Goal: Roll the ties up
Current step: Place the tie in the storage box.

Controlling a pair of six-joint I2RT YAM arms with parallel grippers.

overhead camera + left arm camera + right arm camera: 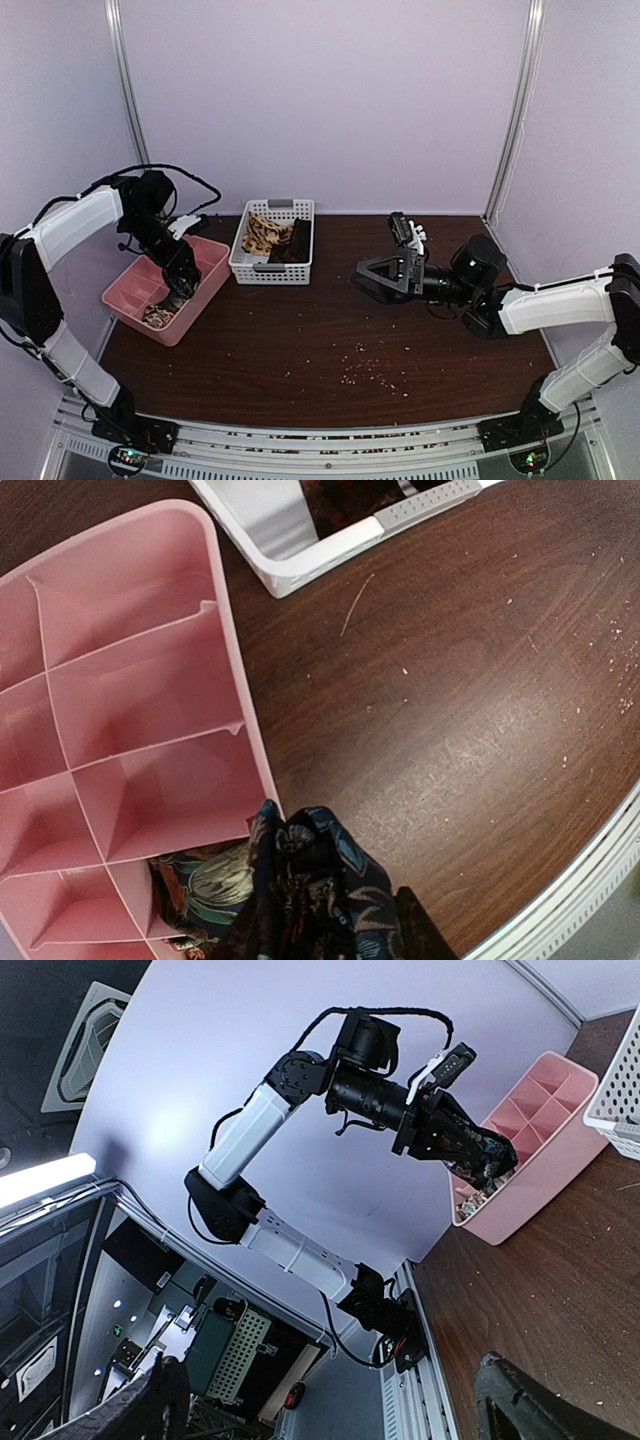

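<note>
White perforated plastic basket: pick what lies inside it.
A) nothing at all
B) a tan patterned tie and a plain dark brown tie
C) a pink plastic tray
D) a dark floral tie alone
B: the top view shows a tan patterned tie and a plain dark brown tie lying side by side inside the white perforated plastic basket.

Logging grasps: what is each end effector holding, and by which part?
Left end effector grips the dark floral tie by its bunched roll; right end effector holds nothing.
</note>
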